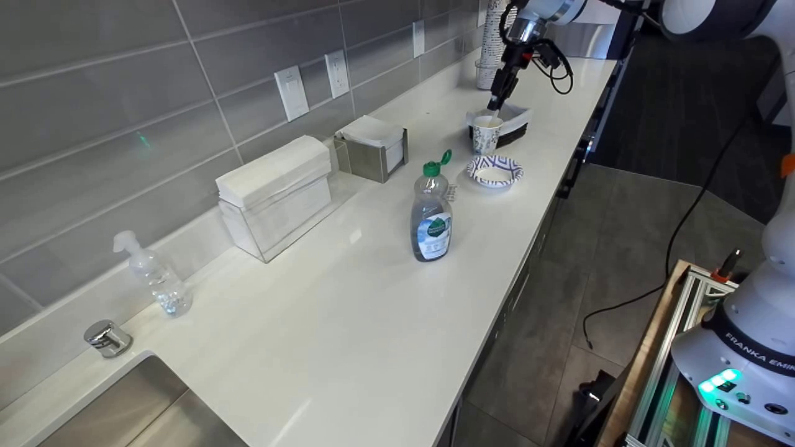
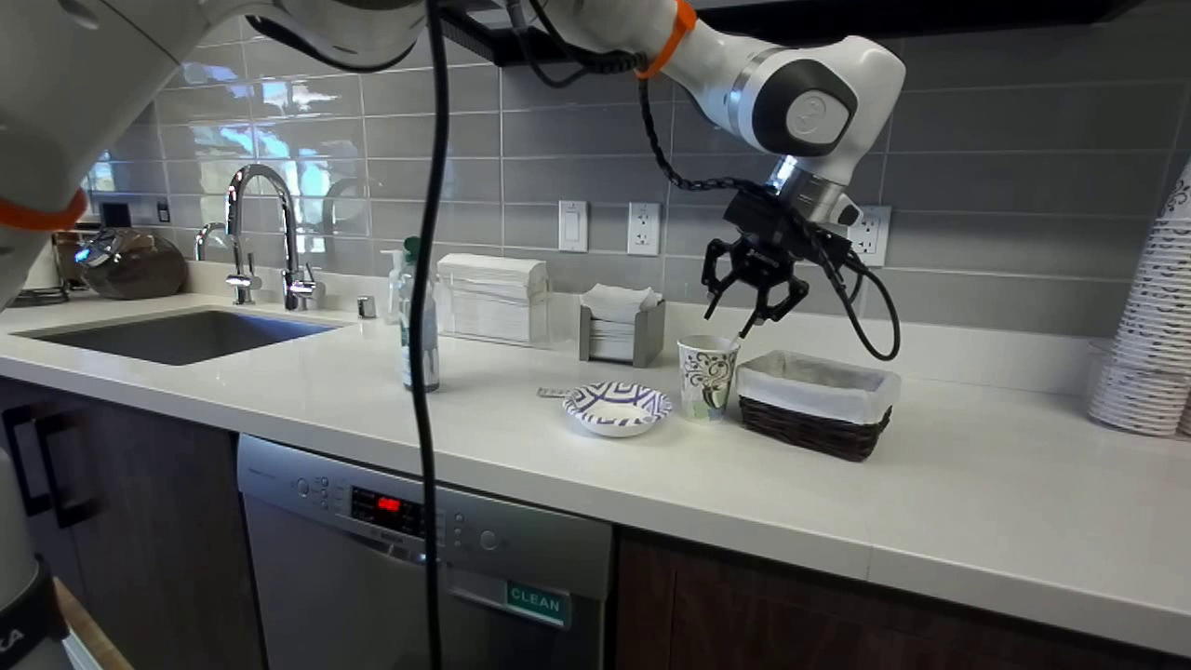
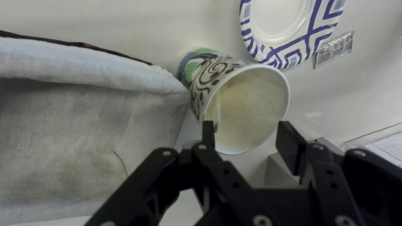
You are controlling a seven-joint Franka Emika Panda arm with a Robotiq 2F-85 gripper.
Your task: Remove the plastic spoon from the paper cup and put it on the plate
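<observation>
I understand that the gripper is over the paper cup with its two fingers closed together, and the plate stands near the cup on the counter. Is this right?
Not quite: the gripper is open, not closed. The wrist view shows its two fingers well apart. The rest is correct: it is over the paper cup, and the plate stands near the cup on the counter.

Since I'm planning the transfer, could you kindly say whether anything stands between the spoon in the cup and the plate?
Only the wall of the paper cup, over which the spoon should probably be lifted; beyond it, nothing visible blocks the way to the plate. The lined basket stands on the cup's opposite side.
</observation>
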